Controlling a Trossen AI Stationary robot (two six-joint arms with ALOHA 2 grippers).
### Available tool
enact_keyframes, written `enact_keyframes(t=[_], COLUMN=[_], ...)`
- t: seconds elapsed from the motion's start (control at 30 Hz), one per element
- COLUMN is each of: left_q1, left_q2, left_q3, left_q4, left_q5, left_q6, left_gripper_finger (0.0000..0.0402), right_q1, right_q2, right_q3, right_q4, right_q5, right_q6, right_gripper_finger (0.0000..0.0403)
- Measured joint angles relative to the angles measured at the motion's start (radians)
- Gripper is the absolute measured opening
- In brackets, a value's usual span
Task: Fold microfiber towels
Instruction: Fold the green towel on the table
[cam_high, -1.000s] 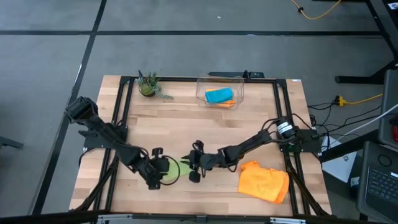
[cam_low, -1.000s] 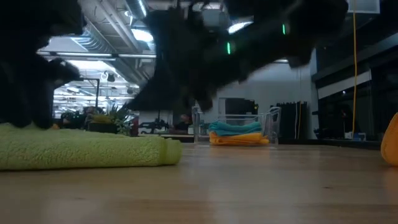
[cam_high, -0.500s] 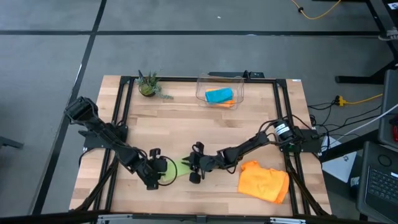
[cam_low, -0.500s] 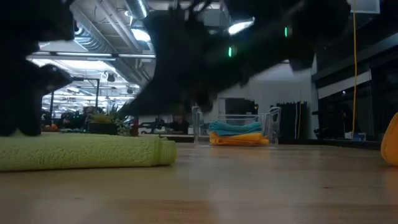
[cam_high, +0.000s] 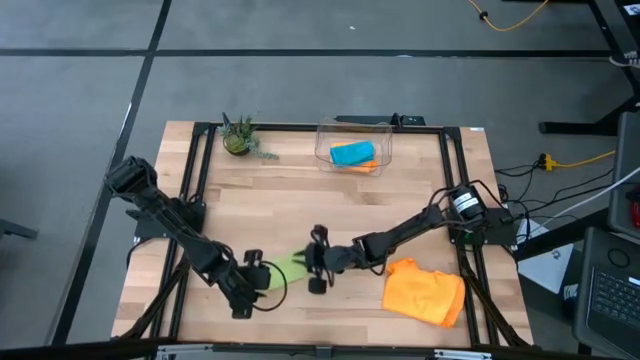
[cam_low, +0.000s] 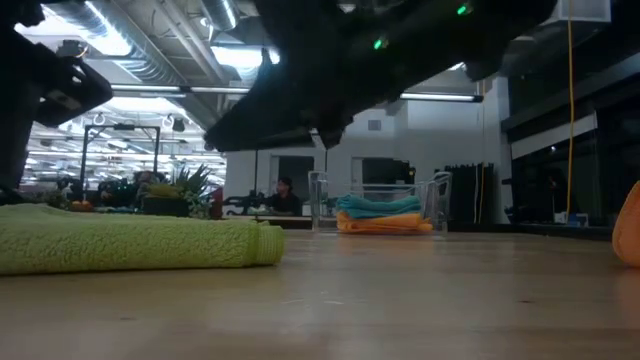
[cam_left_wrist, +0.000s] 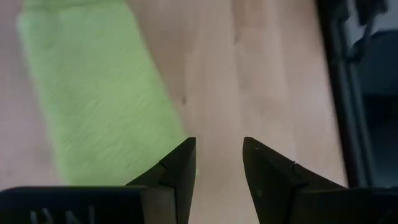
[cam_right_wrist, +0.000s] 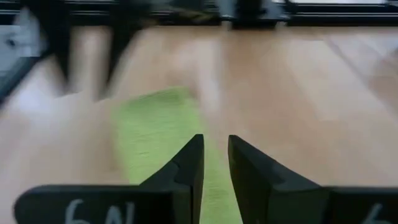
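A lime green microfiber towel (cam_high: 287, 266) (cam_low: 130, 244) lies folded into a narrow strip, flat on the wooden table near its front middle. My left gripper (cam_high: 263, 277) (cam_left_wrist: 217, 148) hovers at the strip's left end, open, with only bare wood between its fingers. My right gripper (cam_high: 306, 263) (cam_right_wrist: 214, 142) hovers over the strip's right end, its fingers a narrow gap apart and holding nothing. In the low view both arms are clear above the towel. An orange towel (cam_high: 425, 291) lies crumpled at the near right.
A clear plastic bin (cam_high: 355, 142) (cam_low: 380, 205) at the far middle holds a teal towel on an orange one. A small potted plant (cam_high: 238, 138) stands at the far left. Black rails (cam_high: 195, 190) run along the table's sides. Bare wood lies between bin and grippers.
Both grippers have risen off the green towel. My left gripper has also drawn back toward the table's near left. The towel stays folded and flat on the table.
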Motion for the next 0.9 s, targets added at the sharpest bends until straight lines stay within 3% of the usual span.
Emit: enact_keyframes(t=[0.27, 0.37, 0.73, 0.9], left_q1=[-0.004, 0.001, 0.002, 0.018], left_q2=[0.163, 0.214, 0.216, 0.214], left_q3=[-0.002, 0.003, 0.010, 0.012], left_q4=[0.259, 0.254, 0.151, 0.092], left_q5=[0.041, 0.045, 0.068, 0.084], left_q6=[-0.017, -0.050, -0.077, -0.068], left_gripper_finger=[0.0126, 0.0126, 0.0126, 0.0126], right_q1=[-0.078, -0.096, -0.095, -0.078], right_q2=[0.015, 0.014, 0.014, 0.014], right_q3=[-0.001, -0.001, 0.000, 0.000], right_q4=[-0.113, -0.136, -0.268, -0.271], right_q5=[-0.049, -0.118, -0.118, -0.198], right_q6=[0.026, 0.031, 0.051, 0.055], right_gripper_finger=[0.0076, 0.0076, 0.0076, 0.0076])
